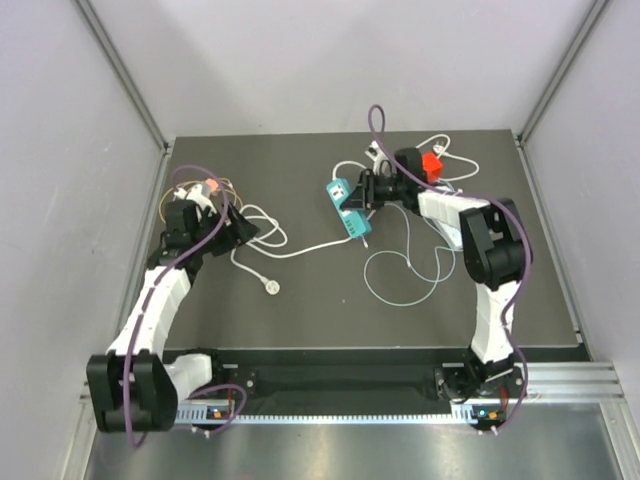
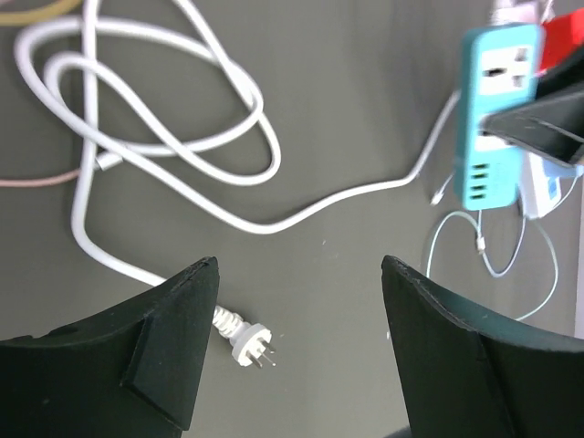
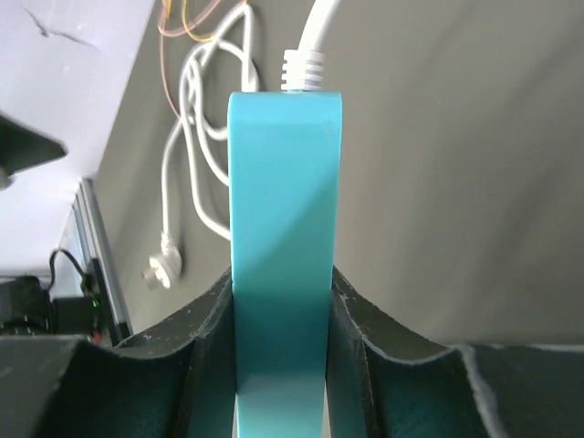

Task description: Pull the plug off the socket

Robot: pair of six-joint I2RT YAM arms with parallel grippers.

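Firmly, right claw (image 3: 281,306) clamps teal strip (image 3: 285,201) by its front and back faces; left claw (image 2: 299,274) gapes.

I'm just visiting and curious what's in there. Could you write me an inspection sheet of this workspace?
Surface: dark table.
Job's things: socket, the teal strip in the right gripper; whether anything is plugged in cannot be seen.
Clutter: red block at the far side.
Grippers: left gripper open, holding nothing; right gripper shut on teal strip.
Cables: white cord from the teal strip ends in a loose plug; thin pale cable looped nearby.
Surroundings: pale walls; metal rail at the near edge.
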